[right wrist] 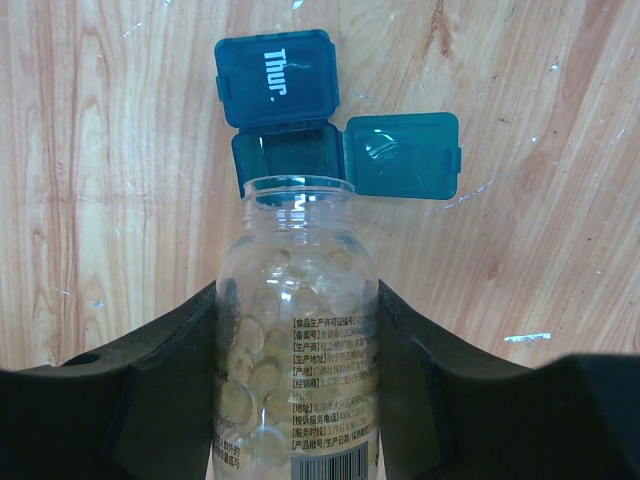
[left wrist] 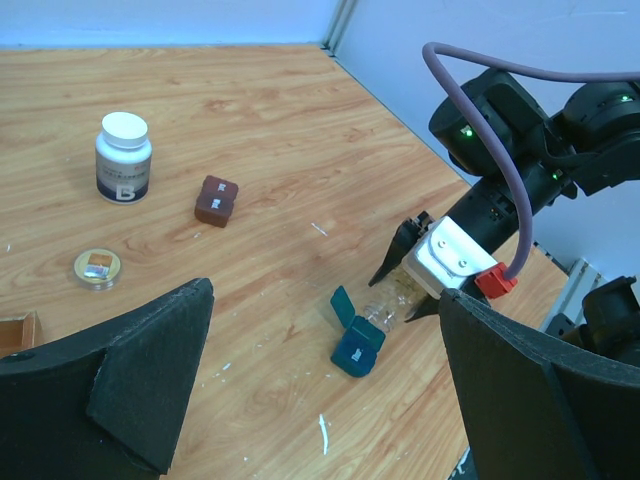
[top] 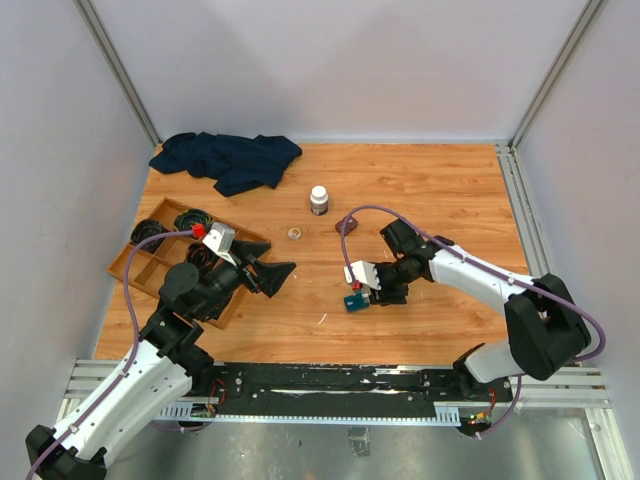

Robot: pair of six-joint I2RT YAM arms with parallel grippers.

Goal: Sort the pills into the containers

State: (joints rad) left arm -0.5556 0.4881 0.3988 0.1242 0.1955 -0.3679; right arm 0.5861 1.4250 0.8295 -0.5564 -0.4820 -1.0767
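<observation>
While right pincer (right wrist: 297, 300) is half-closed on the uncapped clear bottle (right wrist: 295, 250), mouth tipped over the open teal case (right wrist: 290, 150) lying on the counter (top: 430, 190), a steep tilt could dump several capsules (right wrist: 262, 330), overshooting that tiny compartment. Left pincer (left wrist: 325, 292) wide open, empty.

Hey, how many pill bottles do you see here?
2. A white-capped bottle stands upright at the far middle of the table. A clear uncapped bottle is in the right gripper, mouth by the open teal case. More could be hidden behind the left arm.
</observation>
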